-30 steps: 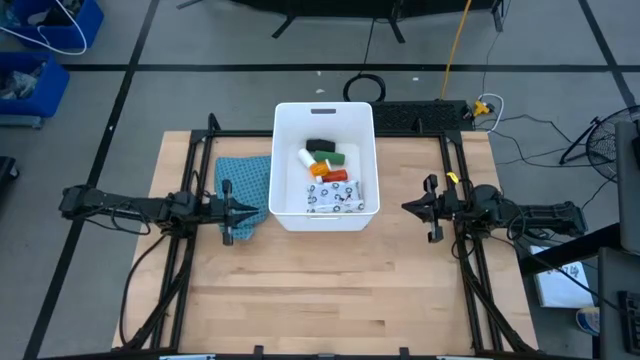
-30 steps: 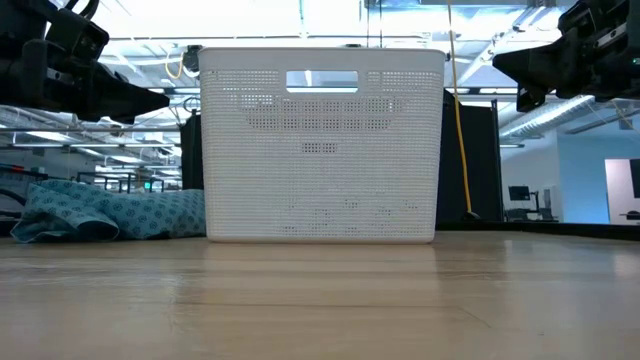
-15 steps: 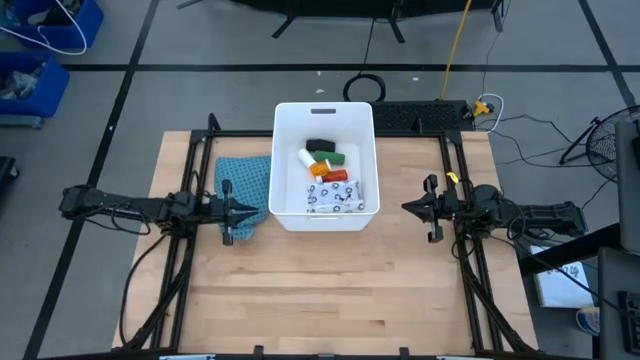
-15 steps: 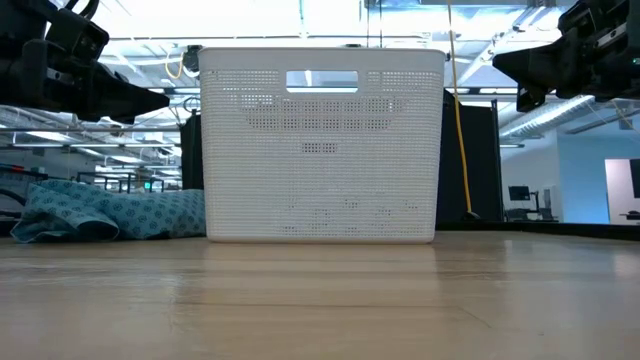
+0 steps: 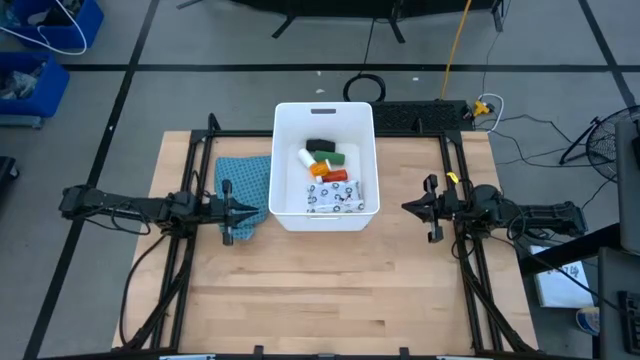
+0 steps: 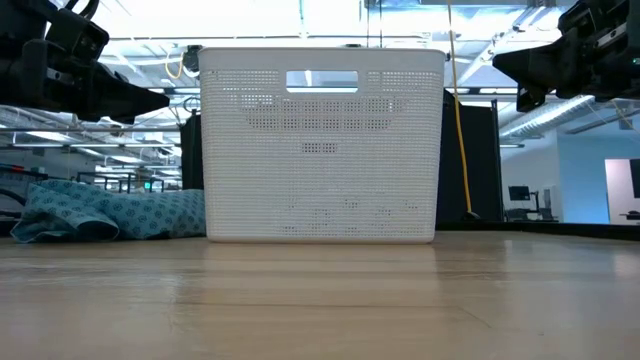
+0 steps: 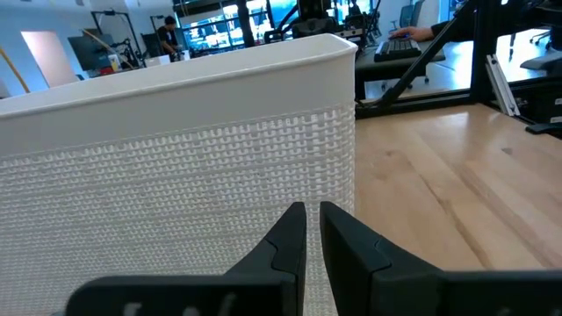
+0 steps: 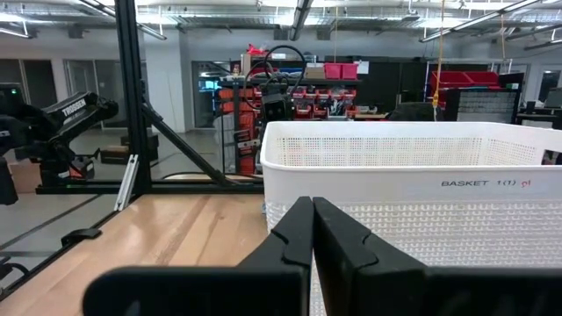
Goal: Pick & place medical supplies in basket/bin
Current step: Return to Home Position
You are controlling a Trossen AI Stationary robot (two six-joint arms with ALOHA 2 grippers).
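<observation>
Nothing has moved since the earlier frames; both arms keep the same pose. In the low view the white basket (image 6: 320,190) hides its contents behind its wall. From above the items are small but all lie inside it: black oblong (image 5: 320,145), green oblong (image 5: 336,158), white bottle (image 5: 306,158), orange vial (image 5: 318,169), red tube (image 5: 335,176) and dotted white packet (image 5: 335,203).

Left pincer (image 5: 258,211): fingers drawn almost together with only a slit between, empty, tip over the edge of the teal cloth (image 5: 243,178), just short of the basket wall.

Right pincer (image 5: 406,208): fingers pressed together, empty, apart from the opposite wall, above bare counter (image 5: 330,290).

The basket stands between the two pincers.
</observation>
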